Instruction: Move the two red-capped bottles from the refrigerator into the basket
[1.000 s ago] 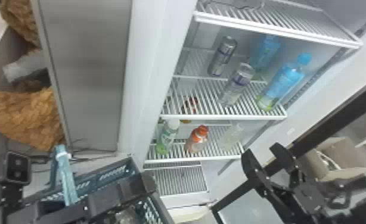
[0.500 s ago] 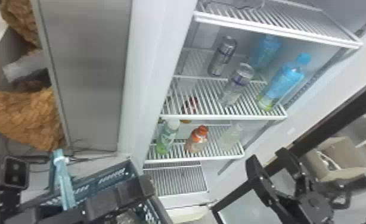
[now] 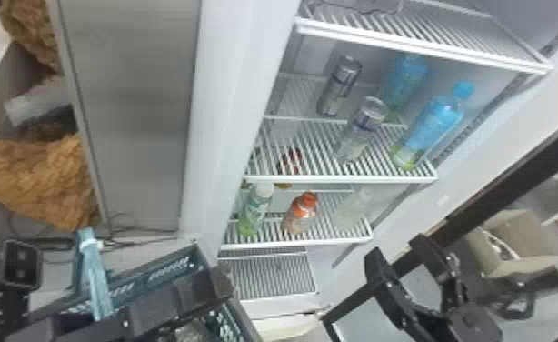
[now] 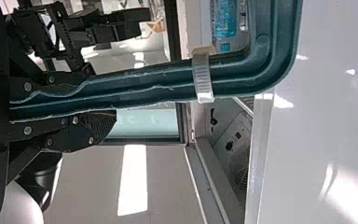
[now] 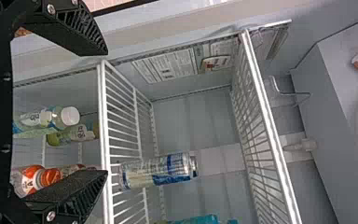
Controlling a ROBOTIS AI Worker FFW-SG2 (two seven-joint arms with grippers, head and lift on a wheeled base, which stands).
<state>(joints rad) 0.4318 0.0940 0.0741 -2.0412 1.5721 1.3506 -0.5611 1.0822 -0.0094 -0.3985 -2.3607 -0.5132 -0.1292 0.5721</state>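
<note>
My left gripper (image 3: 219,282) is at the lower left, over the teal basket (image 3: 153,273). In the left wrist view my left gripper (image 4: 100,97) is shut on the basket's rim (image 4: 144,84). To the right of the lower fridge shelf stands my right gripper (image 3: 396,250), open and holding nothing. A red-capped bottle (image 3: 300,214) stands on that shelf between a white-capped green bottle and a pale one. In the right wrist view my right gripper (image 5: 105,112) has its fingers apart before the shelves; one red-capped bottle (image 5: 30,179) shows beside the lower finger, another (image 5: 72,169) behind it, partly hidden.
The shelf above holds silver cans (image 3: 360,132) and blue bottles (image 3: 432,129). White shelf edges (image 3: 341,178) cross in front of the bottles. The fridge's side wall (image 3: 221,113) rises between basket and shelves. A cardboard box (image 3: 514,241) lies at the right.
My right gripper has moved slightly down in the head view, its fingers staying apart. The left arm has shifted only a little, with the basket's rim in its gripper. The bottles have not moved.
</note>
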